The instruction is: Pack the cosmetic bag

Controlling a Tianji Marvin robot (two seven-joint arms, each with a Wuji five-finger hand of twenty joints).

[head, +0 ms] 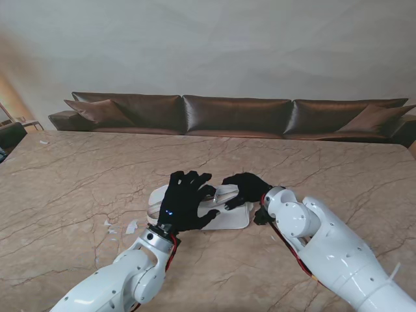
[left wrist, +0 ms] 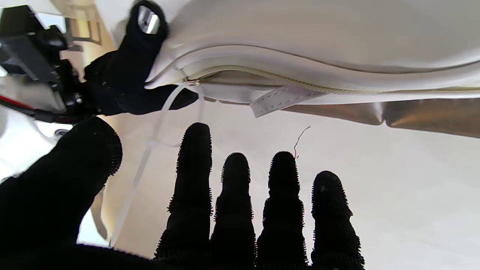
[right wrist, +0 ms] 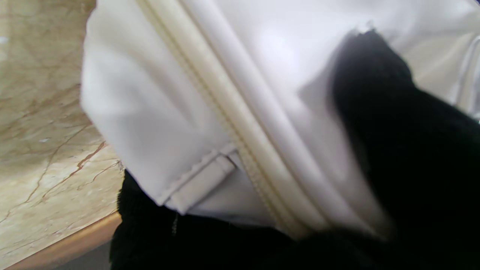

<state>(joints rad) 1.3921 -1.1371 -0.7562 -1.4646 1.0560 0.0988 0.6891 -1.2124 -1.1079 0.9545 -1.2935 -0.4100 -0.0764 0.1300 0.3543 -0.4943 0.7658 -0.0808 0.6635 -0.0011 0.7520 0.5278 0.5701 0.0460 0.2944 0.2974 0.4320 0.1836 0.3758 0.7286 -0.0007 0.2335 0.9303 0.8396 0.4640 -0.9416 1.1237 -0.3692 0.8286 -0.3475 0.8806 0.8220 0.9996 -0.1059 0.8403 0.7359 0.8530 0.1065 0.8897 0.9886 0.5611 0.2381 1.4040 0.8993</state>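
So the white cosmetics bag [head: 224, 209] is lying flat on the marble worktop [head: 78, 175], closer to the near edge than to the far one and roughly midway between the left and right edges. Only the right black-gloved hand is on it.

Right robot hand [head: 246, 190] is curled over the right end of the bag with its fingers pinched on the fabric, so it's holding the bag. Its wrist view backs that up: white material and the cream zipper [right wrist: 240, 150] run diagonally down the frame with black glove wrapped around them, plus a small stitched tab [right wrist: 198, 183] near the zipper end.

Left robot hand [head: 185, 200] hovers over the left part of the bag, fingers [left wrist: 234, 195] spread apart and straight, nothing in its grasp. In the left wrist view the zipper line [left wrist: 300, 80] looks open along the stretch on show, and a thin clear plastic tie [left wrist: 150, 150] hangs from the zipper pull.

No brand, logo or readable writing anywhere on the bag; the tab looks blank.

A few little white scraps [head: 130, 226] sit on the worktop just left of the bag, too small to identify. Brown sofa [head: 234, 116] runs behind the far edge.
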